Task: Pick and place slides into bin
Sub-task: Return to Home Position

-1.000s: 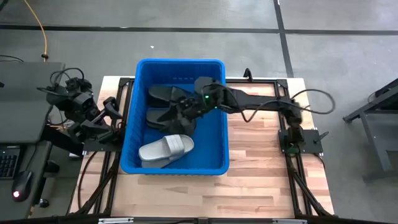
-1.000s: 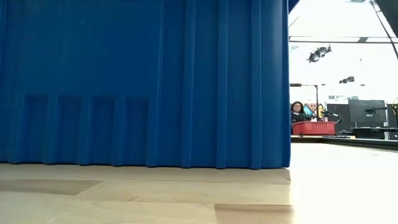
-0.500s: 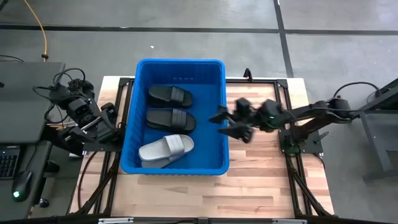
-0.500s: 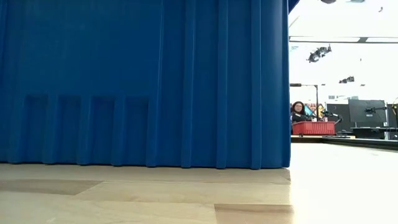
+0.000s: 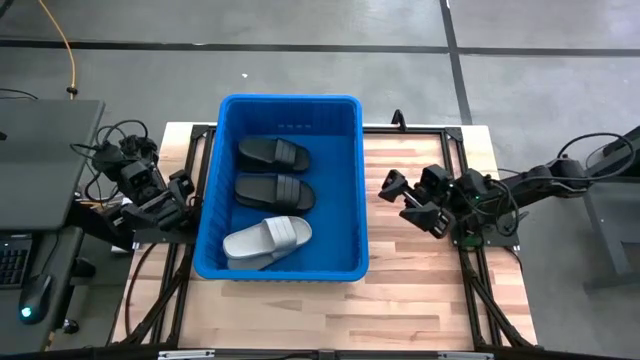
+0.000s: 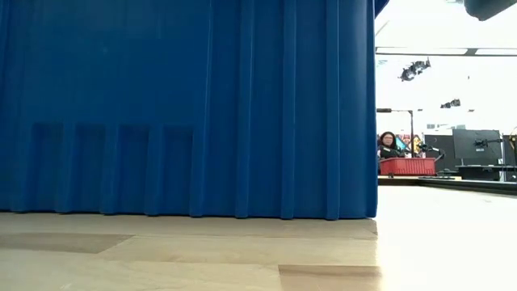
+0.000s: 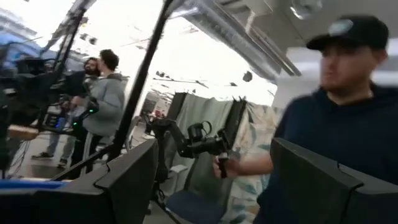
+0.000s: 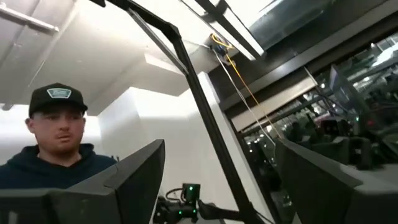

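Note:
The blue bin (image 5: 290, 100) stands in the middle of the table; its ribbed wall (image 6: 186, 105) fills most of the low view. Inside it two black slides (image 5: 273, 153) (image 5: 275, 191) and one light grey slide (image 5: 266, 240) lie flat on the bin's floor, side by side. My right gripper (image 5: 405, 203) is open and empty over the bare table to the right of the bin. My left gripper (image 5: 188, 195) is open and empty just outside the bin's left wall. Both wrist views look up into the room and show no slide.
Bare wooden table (image 5: 420, 290) lies to the right of and in front of the bin. A person in a dark cap and hoodie (image 7: 336, 118) stands beyond the table, with other people farther back (image 7: 106, 93). Black frame rails (image 5: 470, 290) run along the table's sides.
My right gripper has drawn back out of the bin, from over the black slides toward the table's right edge, and now hangs over bare table. The three slides in the bin lie as they did. My left arm has shifted slightly beside the bin.

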Controlling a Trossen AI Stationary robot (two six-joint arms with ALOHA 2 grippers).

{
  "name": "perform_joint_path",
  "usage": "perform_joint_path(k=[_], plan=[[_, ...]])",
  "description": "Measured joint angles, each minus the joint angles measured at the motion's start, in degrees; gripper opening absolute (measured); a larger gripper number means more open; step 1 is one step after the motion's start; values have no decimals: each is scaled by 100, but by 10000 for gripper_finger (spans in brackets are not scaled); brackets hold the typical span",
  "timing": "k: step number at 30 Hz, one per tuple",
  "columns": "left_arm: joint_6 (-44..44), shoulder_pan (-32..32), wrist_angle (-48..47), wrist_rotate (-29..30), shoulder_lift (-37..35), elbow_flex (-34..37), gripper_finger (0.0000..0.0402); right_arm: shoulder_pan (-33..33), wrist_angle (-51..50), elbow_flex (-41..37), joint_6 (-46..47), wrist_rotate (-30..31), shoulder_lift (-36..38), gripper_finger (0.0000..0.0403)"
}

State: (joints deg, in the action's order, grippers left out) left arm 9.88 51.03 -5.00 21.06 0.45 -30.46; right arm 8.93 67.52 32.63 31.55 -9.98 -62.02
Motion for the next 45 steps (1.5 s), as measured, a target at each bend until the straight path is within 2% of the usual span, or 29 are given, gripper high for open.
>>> perform_joint_path(k=[5,10,13,16,18,22,24,28,31,33,35,37,40,42,45], plan=[[532,0,206,140,-11,-12,298,3,-155,3,102,2,61,291],[425,-1,-422,450,1,-17,298,-42,-389,3,137,-73,64,291],[1061,0,-649,705,25,-29,298,-80,-228,3,223,-715,63,291],[1675,-1,-1364,1065,95,-16,298,-123,-19,3,220,-1396,79,291],[1932,4,-1551,606,141,-13,298,-131,-31,3,293,-1873,74,291],[1335,-4,-1322,-148,173,-14,298,-101,1,-12,380,-2089,74,291],[829,1,-1120,-857,172,-22,298,-101,134,-210,438,-2060,74,291],[-367,4,-653,-2721,107,24,298,67,1018,-833,177,-1873,70,291],[-685,2,-751,-3396,24,20,298,346,1767,-1349,-371,-1876,68,291],[-709,0,-1037,-3267,-9,25,298,510,2089,-1590,-527,-1700,74,291],[-762,-2,-1068,-2795,-7,50,298,609,2144,-1730,-508,-1406,70,291],[-1210,0,-1052,-2725,-7,100,298,650,2127,-1788,-469,-1278,70,291],[-1452,0,-1199,-2936,-7,192,298,662,2126,-1825,-479,-1295,69,291],[-1202,0,-1360,-2785,-4,204,298,657,2147,-1781,-323,-1324,72,291],[-1151,-2,-1411,-2549,-4,194,298,647,2221,-1752,-496,-1711,99,291]])
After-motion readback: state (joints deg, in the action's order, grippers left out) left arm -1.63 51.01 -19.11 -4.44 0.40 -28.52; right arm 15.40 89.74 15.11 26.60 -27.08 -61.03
